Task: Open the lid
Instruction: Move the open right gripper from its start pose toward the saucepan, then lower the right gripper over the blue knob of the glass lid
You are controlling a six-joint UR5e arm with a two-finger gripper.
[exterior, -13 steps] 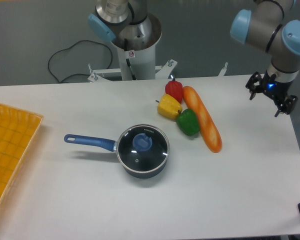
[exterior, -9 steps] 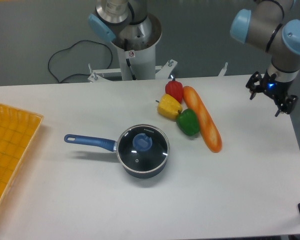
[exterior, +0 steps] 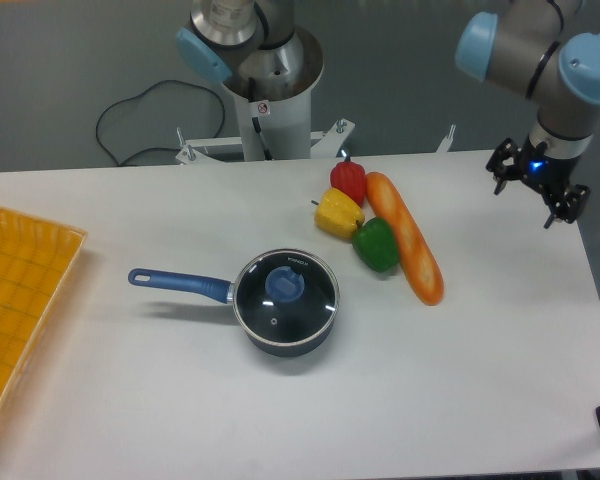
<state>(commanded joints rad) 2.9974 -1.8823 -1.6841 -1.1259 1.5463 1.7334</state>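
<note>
Looking across your table (exterior: 180,400), you see the saucepan (exterior: 280,335) near its middle with the lid (exterior: 285,291) seated on it, while your gripper (exterior: 533,192) hangs over the far right corner, fingers apart, holding nothing.

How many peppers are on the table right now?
3, clustered behind and to the right of the saucepan: a red pepper farthest back, a yellow pepper in front of it, and a green pepper nearest, beside the long orange bread loaf. None looks hidden.
</note>
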